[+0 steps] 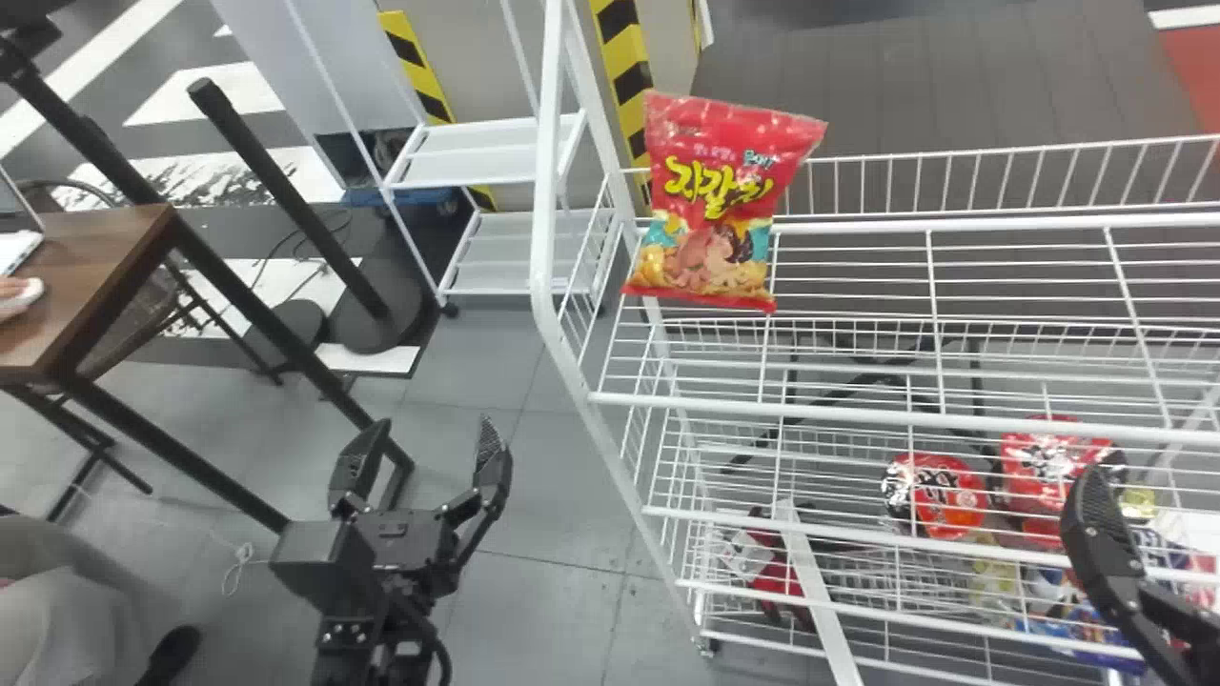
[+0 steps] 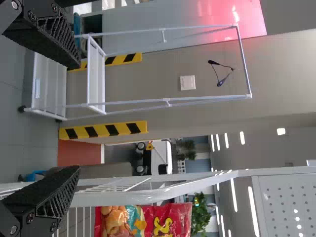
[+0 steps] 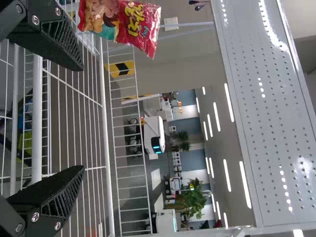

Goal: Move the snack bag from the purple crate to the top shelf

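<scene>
Snack bag (image 1: 715,205) stands upright, glossy red, left gripper (image 1: 435,427) and right gripper (image 1: 1106,534) both spread.

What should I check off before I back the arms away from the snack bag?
1. Snack bag on the top wire shelf: ok, at its left end, behind the front rail.
2. Bag upright, printed front toward the robot: ok, tilted slightly.
3. Right gripper off the bag: ok, fingers apart with nothing between them.
4. Left gripper off the bag: ok, open over the floor, left of the rack.
5. Right gripper clear of the rack wires: cannot tell; it overlaps them in the head view, and the gap is unclear.
6. Bag steady by itself: ok, standing with both grippers off it.
</scene>
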`<action>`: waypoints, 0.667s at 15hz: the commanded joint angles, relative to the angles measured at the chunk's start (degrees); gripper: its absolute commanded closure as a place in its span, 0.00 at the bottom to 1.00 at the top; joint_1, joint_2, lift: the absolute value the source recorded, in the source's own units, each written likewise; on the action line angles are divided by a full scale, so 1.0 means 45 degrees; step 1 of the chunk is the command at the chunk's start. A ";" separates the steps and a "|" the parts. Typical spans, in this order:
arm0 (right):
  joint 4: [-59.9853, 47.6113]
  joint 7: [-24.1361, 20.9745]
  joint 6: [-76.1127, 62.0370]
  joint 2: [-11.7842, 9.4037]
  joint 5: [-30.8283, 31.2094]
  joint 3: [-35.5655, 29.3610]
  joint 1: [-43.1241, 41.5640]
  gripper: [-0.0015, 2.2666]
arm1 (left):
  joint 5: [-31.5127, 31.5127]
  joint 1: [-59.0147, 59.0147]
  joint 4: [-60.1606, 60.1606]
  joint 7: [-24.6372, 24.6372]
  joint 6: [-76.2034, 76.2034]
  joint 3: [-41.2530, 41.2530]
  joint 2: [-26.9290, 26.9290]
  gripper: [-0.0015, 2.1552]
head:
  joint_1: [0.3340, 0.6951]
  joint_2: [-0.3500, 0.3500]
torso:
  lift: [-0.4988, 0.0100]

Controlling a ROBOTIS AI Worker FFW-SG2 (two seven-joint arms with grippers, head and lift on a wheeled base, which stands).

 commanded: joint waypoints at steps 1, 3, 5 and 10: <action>-0.0039 0.0023 0.0167 0.0012 0.0130 0.0047 0.0075 0.05 | 0.0000 0.0003 0.0079 0.0000 -0.0163 -0.0031 -0.0015 0.04 | 1.00 0.99 | 0.98; -0.0039 0.0023 0.0206 0.0012 0.0130 0.0047 0.0095 0.05 | 0.0000 0.0003 0.0177 0.0000 -0.0397 -0.0070 -0.0015 0.04 | 1.00 1.00 | 0.98; -0.0039 0.0023 0.0206 0.0012 0.0130 0.0047 0.0134 0.05 | 0.0000 0.0042 0.0216 0.0000 -0.0514 -0.0089 -0.0015 0.04 | 1.00 1.00 | 0.98; -0.0058 0.0023 0.0245 0.0012 0.0150 0.0067 0.0192 0.05 | 0.0000 0.0120 0.0216 0.0000 -0.0592 -0.0089 -0.0015 0.04 | 1.00 1.00 | 0.98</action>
